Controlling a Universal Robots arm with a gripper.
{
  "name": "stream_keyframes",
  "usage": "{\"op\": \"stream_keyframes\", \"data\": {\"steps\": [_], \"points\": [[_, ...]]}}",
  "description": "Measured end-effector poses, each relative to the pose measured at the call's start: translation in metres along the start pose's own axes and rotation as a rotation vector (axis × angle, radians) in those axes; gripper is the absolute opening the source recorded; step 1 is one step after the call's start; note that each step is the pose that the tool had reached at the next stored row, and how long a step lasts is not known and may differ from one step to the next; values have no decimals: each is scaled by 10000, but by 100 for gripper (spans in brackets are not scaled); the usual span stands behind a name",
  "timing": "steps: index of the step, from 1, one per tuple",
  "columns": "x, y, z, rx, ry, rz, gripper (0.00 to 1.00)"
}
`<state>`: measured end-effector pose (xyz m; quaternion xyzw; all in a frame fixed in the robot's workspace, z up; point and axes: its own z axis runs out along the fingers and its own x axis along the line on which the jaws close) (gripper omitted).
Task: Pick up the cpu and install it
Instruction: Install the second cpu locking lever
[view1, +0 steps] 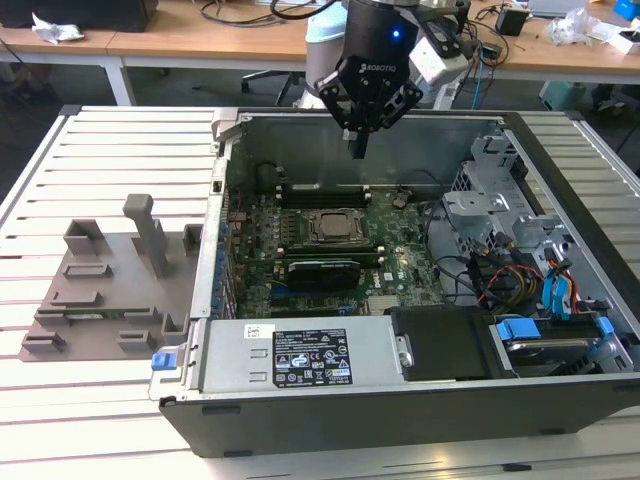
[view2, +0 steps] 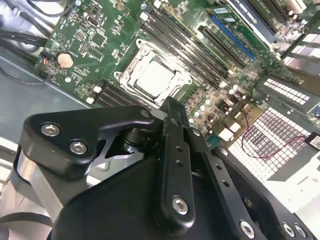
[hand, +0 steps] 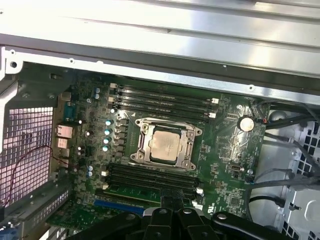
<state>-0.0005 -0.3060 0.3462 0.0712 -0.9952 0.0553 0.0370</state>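
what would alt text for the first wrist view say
A silver cpu sits in its socket frame at the middle of a green motherboard inside an open computer case. The black end effector hangs above the board's near edge.

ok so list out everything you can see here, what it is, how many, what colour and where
cpu: one, pale silver, sitting in the socket frame on the motherboard
socket frame: one, metal, mid-motherboard
motherboard: one, green, on the case floor
computer case: one, dark grey, open, on the table
slatted table: one, white
fixture: one, grey, at the exterior view's left of the case
drive bays with cables: grey, blue and orange, at the case's exterior view's right
tool: one, black, fingers together, above the motherboard, holding nothing
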Motion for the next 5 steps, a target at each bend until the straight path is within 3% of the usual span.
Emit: {"op": "stream_keyframes", "data": {"steps": [5], "points": [[0, 0, -2, 1, 1, 0, 11]]}}
